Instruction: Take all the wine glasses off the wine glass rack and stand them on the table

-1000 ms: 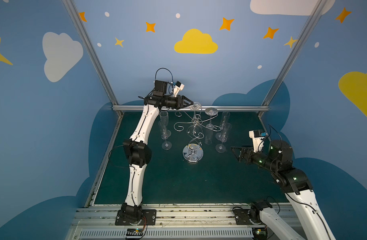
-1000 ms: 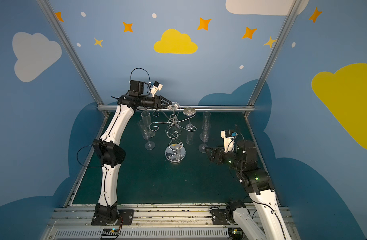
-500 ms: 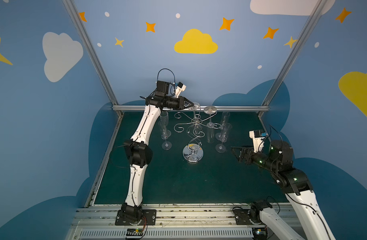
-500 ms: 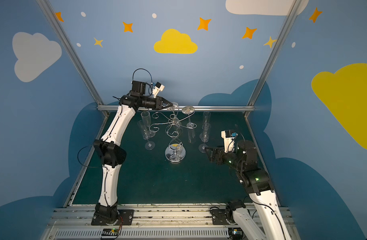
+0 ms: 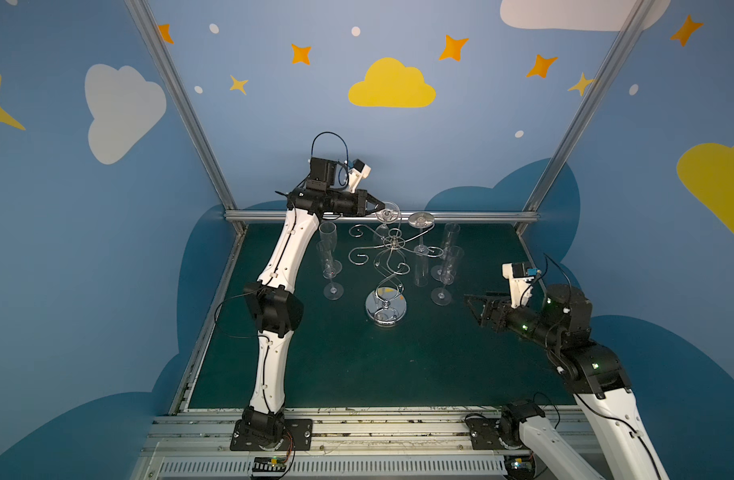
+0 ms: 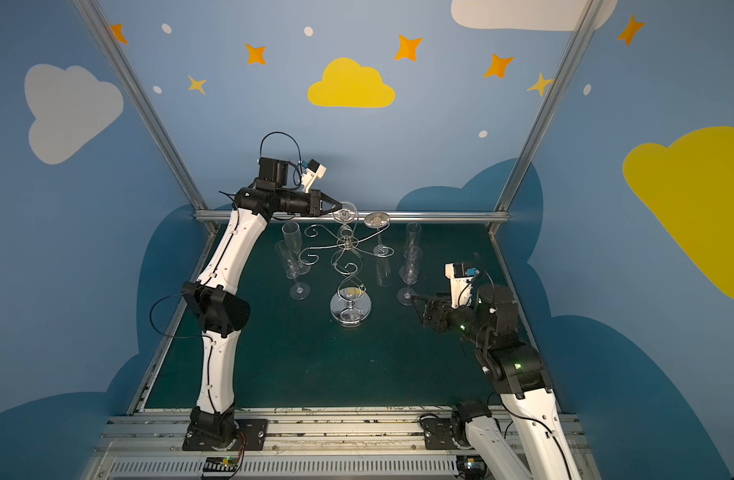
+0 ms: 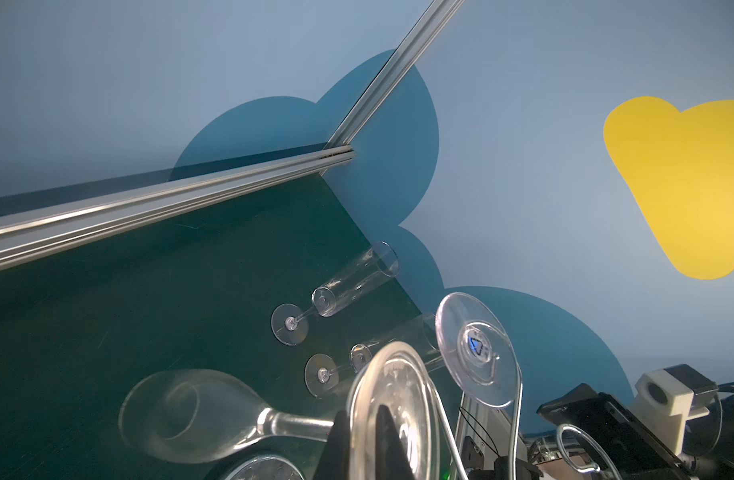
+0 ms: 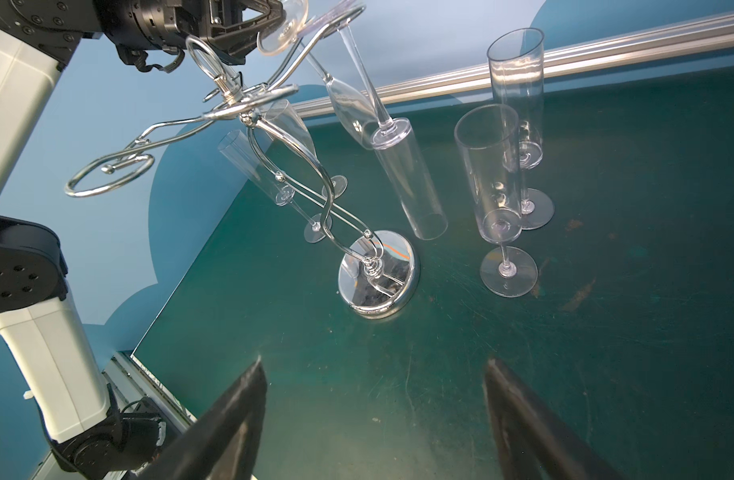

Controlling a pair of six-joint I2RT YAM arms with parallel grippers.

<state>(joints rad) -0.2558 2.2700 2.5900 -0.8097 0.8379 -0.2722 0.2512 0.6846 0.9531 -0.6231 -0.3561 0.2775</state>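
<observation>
Step in hand: grasp on the wine glass, hung bowl-down from a scroll arm of the wine glass rack, upper centre in both top views; left gripper fingers pinched on its foot. Right gripper low at right, fingers spread, empty. Next, likely: level slide outward along the scroll, clear of the neighbouring hung flute, then down to the table.

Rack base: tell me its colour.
The rack base is mirror-shiny chrome silver; clearest in the right wrist view.
</observation>
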